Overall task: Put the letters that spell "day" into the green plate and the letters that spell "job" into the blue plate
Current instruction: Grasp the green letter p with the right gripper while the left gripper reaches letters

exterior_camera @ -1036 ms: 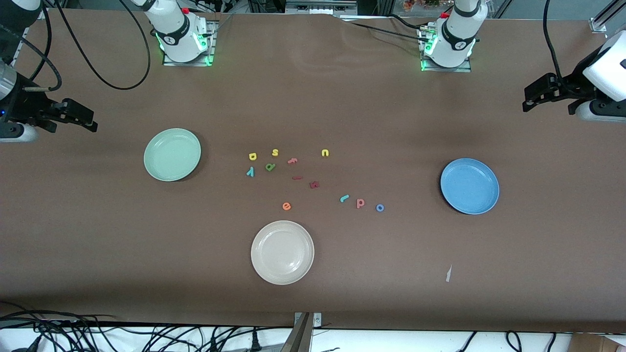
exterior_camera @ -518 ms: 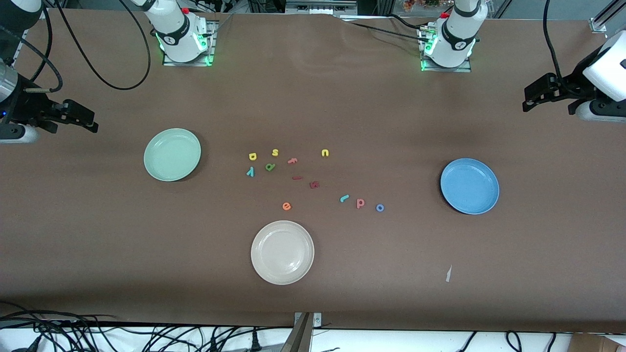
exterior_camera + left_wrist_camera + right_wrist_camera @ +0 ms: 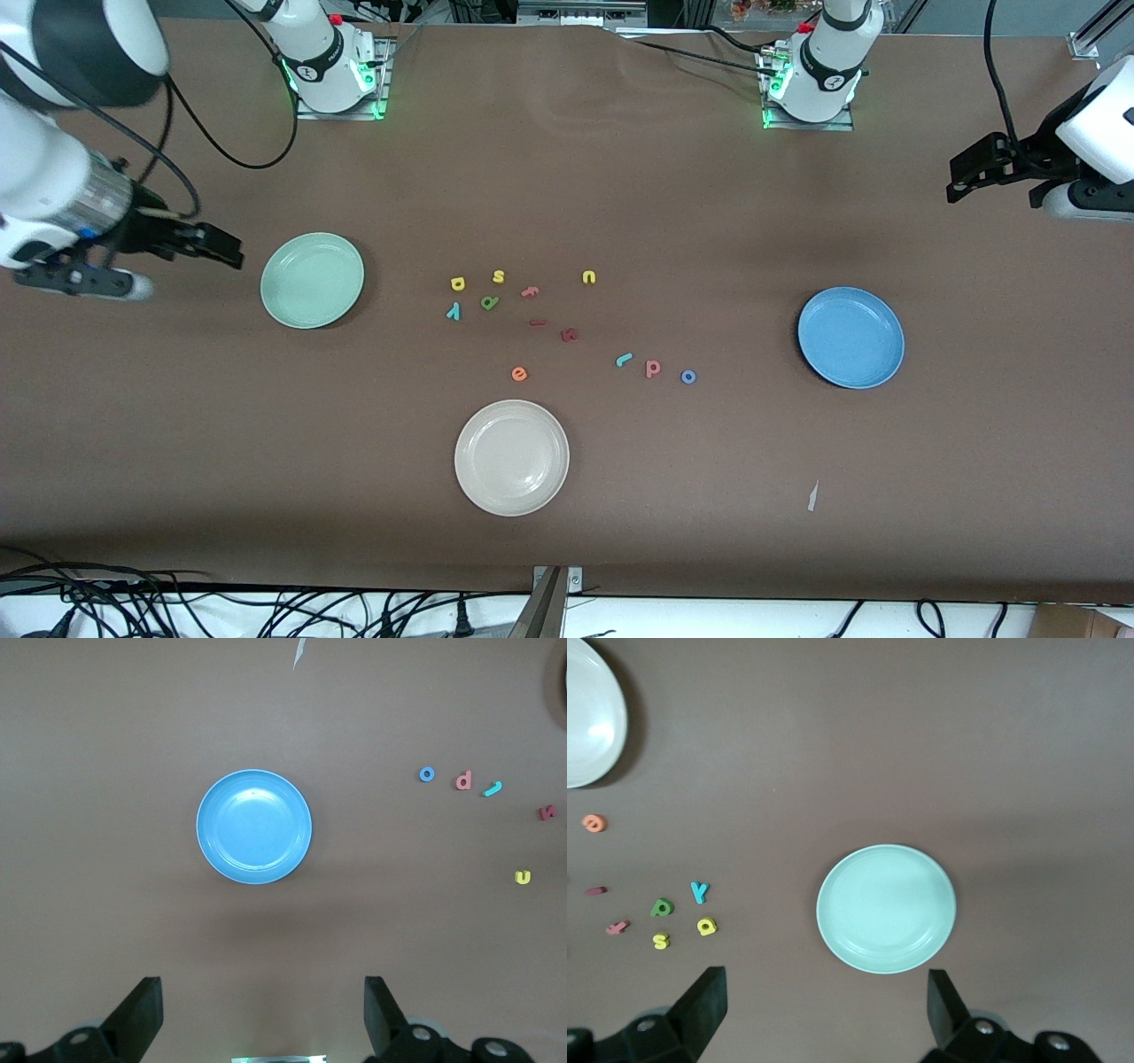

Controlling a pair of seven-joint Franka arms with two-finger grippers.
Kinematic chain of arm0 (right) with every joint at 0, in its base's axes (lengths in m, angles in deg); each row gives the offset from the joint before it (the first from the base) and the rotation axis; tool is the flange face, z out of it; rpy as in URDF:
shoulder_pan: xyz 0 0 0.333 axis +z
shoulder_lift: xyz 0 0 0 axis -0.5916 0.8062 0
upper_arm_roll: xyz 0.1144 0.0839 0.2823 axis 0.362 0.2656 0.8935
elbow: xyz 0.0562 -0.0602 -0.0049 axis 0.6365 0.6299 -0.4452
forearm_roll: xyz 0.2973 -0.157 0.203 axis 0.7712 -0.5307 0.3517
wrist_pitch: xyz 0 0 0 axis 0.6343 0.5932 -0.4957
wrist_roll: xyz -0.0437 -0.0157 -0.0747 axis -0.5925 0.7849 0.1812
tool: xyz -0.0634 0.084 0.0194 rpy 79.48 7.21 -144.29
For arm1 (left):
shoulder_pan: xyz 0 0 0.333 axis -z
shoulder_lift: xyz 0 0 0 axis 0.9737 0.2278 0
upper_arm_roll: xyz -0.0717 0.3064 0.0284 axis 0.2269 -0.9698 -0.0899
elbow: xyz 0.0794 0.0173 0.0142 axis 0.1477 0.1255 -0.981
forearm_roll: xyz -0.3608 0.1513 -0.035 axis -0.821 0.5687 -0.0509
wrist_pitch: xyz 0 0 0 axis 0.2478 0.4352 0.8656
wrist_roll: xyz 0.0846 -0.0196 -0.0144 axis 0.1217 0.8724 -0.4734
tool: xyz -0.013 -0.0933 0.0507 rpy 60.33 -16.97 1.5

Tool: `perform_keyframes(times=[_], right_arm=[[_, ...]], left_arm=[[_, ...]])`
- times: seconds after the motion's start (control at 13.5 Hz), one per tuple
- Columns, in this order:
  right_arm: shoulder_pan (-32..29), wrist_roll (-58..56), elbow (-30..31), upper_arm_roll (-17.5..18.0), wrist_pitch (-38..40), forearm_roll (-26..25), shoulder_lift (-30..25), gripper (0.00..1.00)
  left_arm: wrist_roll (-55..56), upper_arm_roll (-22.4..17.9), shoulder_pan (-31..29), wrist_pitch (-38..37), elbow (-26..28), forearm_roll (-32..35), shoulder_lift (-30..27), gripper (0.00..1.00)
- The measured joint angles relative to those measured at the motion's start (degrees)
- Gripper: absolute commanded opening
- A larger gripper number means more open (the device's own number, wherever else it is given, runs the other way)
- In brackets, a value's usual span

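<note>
Cream plate (image 3: 511,457) nearest camera; stray s (image 3: 498,276), u (image 3: 589,277), e (image 3: 519,374) among day letters (image 3: 487,302) and job letters (image 3: 653,368), between green plate (image 3: 312,280) and blue plate (image 3: 850,337). Brown table (image 3: 567,177). Right gripper (image 3: 217,251) and left gripper (image 3: 966,182) spread wide, empty.

brown table (image 3: 620,177) | 3 plates: green plate (image 3: 312,280), blue plate (image 3: 850,338), cream plate (image 3: 511,457) | scattered foam letters (image 3: 567,323)

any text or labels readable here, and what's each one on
No printed labels or brands readable; only loose foam letters on the table:
"d" yellow
"s" yellow
"u" yellow
"a" dark green
"y" teal
"e" orange
"j" teal
"b" salmon
"o" blue
Pink and dark red pieces: unreadable.
</note>
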Motion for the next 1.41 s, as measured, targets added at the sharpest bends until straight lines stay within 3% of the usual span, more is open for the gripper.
perform_keyframes(times=[0.37,0.74,0.81,1.04,1.41], right_arm=[[6.4,15.9,0.6,0.1,-8.9,0.0,11.2,1.00],[15.5,43.1,1.9,0.3,-14.5,0.0,16.8,0.99],[18.2,48.5,3.1,0.4,-17.0,0.0,17.5,0.98],[23.9,57.6,7.2,0.4,-24.4,-0.1,19.2,0.77],[24.7,60.3,12.7,0.4,-34.7,0.0,20.1,0.73]], left_arm=[[0.0,0.3,0.2,0.1,-0.1,-1.1,0.9,1.00],[-0.1,0.5,0.2,0.8,-0.2,-5.4,2.4,1.00],[-0.1,0.8,0.4,2.1,-0.3,-6.0,2.4,1.00],[-0.1,1.3,3.4,5.4,-0.3,-6.9,3.2,1.00],[-0.1,1.5,11.6,13.5,0.4,-6.9,13.1,1.00]])
